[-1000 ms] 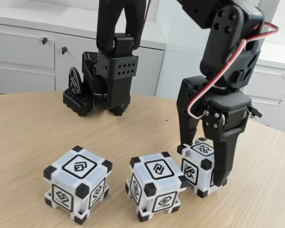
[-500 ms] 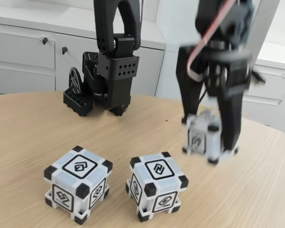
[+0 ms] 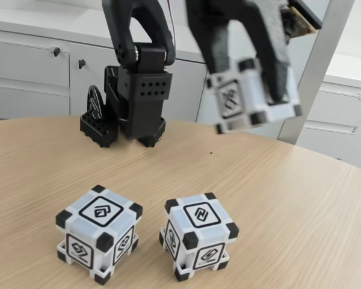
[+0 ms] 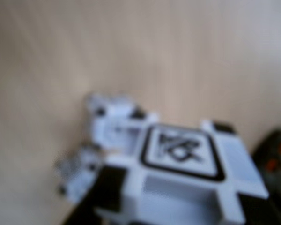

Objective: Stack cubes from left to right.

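Gripper (image 3: pixel 253 90) grips cube (image 3: pixel 243 96) aloft — glyph sharper wrist-side.

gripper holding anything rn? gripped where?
Yes. The tool holds one cube in the air above the table, its fingers clamped on two opposite side faces. The other two cubes sit on the table.

An office or lab room; white lockable cabinets (image 3: pixel 30 66) stand behind a round wooden table (image 3: pixel 301 205)
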`<state>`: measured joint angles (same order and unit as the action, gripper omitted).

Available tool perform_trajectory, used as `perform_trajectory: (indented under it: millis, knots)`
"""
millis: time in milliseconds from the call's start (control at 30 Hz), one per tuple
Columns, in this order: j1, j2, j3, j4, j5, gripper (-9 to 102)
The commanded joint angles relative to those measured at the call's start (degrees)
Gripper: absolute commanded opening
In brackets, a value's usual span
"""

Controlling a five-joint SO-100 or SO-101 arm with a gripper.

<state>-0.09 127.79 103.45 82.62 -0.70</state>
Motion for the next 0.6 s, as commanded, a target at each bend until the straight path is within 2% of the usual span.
perform_trajectory:
  millis: [0, 300, 567]
  knots:
    - [5.36, 1.58, -0.26, 0.09, -4.31, 19]
    - [26.19, 0.7, -0.09, -0.79, -14.15, 19]
    - [29.44, 0.7, 4.13, -0.44, -18.81, 19]
